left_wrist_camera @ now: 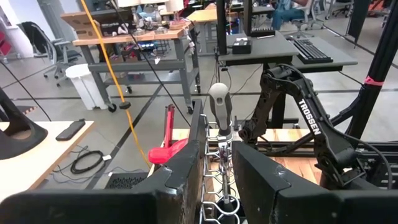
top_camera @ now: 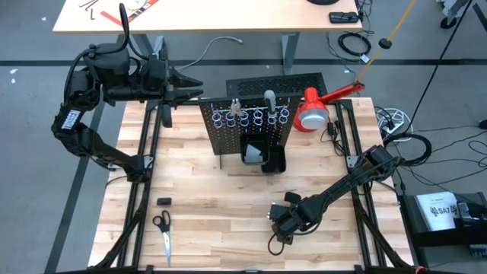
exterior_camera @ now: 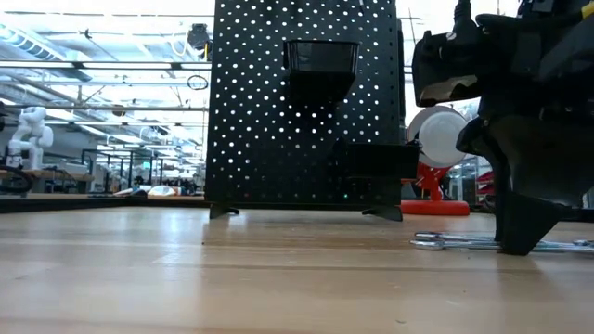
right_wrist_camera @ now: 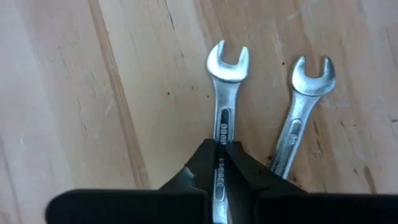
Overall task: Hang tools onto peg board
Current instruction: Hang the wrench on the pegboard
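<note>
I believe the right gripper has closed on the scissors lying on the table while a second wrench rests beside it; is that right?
Not quite: the right gripper has closed on a wrench, not the scissors, which lie untouched across the table in the high view. The right wrist view shows this, with the second wrench beside it.
</note>
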Motion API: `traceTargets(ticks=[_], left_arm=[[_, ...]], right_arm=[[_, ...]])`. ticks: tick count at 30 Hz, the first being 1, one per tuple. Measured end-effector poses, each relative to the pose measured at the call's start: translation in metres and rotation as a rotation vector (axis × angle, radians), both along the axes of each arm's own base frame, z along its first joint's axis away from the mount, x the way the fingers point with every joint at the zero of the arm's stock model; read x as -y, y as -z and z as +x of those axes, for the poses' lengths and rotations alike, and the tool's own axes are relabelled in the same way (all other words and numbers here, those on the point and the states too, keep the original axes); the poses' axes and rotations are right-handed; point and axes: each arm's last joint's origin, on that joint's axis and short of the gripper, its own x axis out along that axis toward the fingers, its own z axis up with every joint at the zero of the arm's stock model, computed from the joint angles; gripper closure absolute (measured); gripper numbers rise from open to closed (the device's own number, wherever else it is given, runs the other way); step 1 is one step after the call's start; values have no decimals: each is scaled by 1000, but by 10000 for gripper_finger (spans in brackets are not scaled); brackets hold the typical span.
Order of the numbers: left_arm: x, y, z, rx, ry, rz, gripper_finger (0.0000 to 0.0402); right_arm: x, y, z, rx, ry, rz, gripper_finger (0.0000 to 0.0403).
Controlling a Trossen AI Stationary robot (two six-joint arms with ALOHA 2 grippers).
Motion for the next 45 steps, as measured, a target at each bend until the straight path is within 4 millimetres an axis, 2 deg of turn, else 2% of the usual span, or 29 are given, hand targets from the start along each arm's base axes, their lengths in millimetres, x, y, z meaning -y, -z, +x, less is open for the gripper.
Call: traceTargets(ticks=[7,17,27,29,34,38,45], left_arm=[[0,0,0,0,0,0,297],[0,0,0,0,0,1,297],[0,0,0,0,0,-1,297],[0,0,0,0,0,-2,297],[0,0,0,0,-1,-5,297],[0,0,0,0,-1,-5,297],[0,0,0,0,-1,-6,297]], right_arm=[[0,-2,3,13,1,-9,401],[-15,-30,26,143,-85,-15,402],[-21,-54,39,237,-119,-45,402],[-19,-55,40,209,-122,1,402],[-17,-54,40,213,-128,-25,401],[-15,-51,43,209,-162,-29,364],[-12,-21,51,121,-188,-21,248]])
